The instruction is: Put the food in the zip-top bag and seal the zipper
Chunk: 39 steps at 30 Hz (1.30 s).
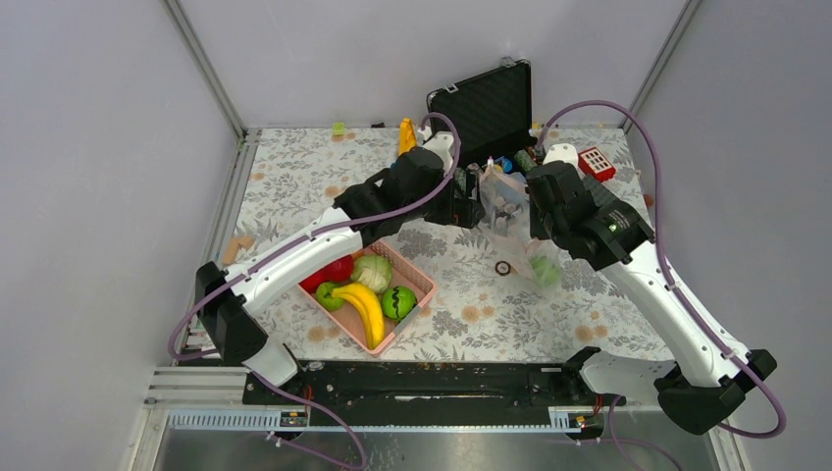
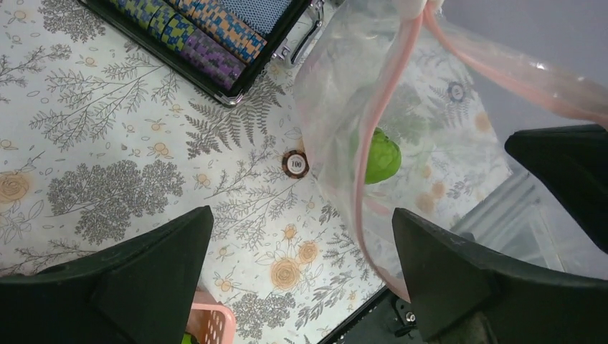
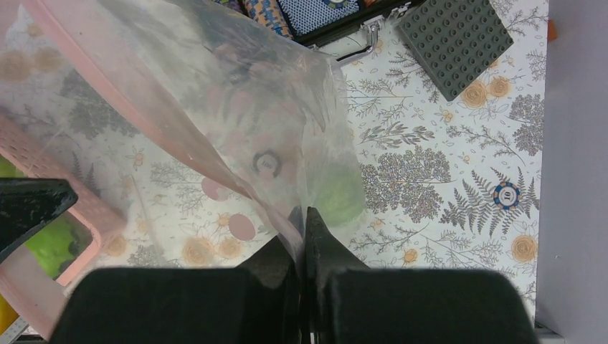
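Right gripper [image 3: 305,228]: fingers pinched together on the edge of the zip-top bag [image 3: 215,86], holding it raised above the table. Left gripper [image 2: 301,240]: jaws spread wide, gripping nothing; the zipper [image 2: 374,107] hangs between them, unsealed. One green fruit [image 2: 381,155] sits inside the bag. Banana bunch [image 1: 365,309], cabbage [image 1: 372,272] and red bell pepper [image 1: 334,270] lie in the pink basket [image 1: 417,280].

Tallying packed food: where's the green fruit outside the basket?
The green fruit sits inside the zip-top bag, right of centre in the top view, just right of the loose poker chip.
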Each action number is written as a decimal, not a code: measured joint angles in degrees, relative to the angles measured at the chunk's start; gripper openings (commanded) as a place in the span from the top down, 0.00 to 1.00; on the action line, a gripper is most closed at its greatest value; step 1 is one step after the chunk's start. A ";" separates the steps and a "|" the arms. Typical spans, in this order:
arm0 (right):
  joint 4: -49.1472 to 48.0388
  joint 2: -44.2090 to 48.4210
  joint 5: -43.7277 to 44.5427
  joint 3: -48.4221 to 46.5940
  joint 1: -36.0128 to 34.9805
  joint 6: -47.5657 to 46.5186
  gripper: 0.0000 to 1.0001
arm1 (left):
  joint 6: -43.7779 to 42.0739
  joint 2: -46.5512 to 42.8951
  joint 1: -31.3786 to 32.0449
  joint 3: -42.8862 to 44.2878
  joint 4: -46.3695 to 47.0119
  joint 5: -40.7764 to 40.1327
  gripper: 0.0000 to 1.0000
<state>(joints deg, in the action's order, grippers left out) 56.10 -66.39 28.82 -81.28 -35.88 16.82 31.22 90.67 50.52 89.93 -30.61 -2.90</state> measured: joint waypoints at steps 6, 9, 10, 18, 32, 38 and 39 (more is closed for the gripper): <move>-0.74 -0.98 -1.22 0.98 0.04 0.79 1.00 | -0.76 -8.70 -0.26 -9.73 1.57 -0.11 0.01; -1.70 -2.36 -1.66 1.92 0.04 0.98 1.00 | 0.81 -17.62 -2.27 -16.85 -0.02 -1.42 0.01; -2.27 -2.78 -2.01 2.40 0.04 1.01 1.00 | 1.68 -20.04 -3.56 -18.58 -0.61 -2.23 0.01; -5.97 -3.10 -4.07 6.10 0.04 1.62 1.00 | 10.23 -31.15 -16.44 -29.49 -10.78 -12.96 0.01; -9.07 -3.10 -6.08 8.07 0.04 1.88 0.99 | 14.97 -27.23 -26.32 -35.58 -15.82 -14.97 0.01; -9.29 -3.13 -6.08 8.17 0.04 1.88 0.98 | 15.13 -23.56 -27.30 -38.12 -14.47 -14.16 0.10; -9.29 -3.13 -6.08 8.24 0.04 1.90 0.98 | 15.21 -23.06 -27.36 -38.38 -14.21 -14.05 0.16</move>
<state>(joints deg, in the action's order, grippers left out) 46.81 -69.52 22.74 -73.03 -35.83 18.72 46.44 67.61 23.16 51.55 -44.82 -16.95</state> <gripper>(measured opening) 0.019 0.960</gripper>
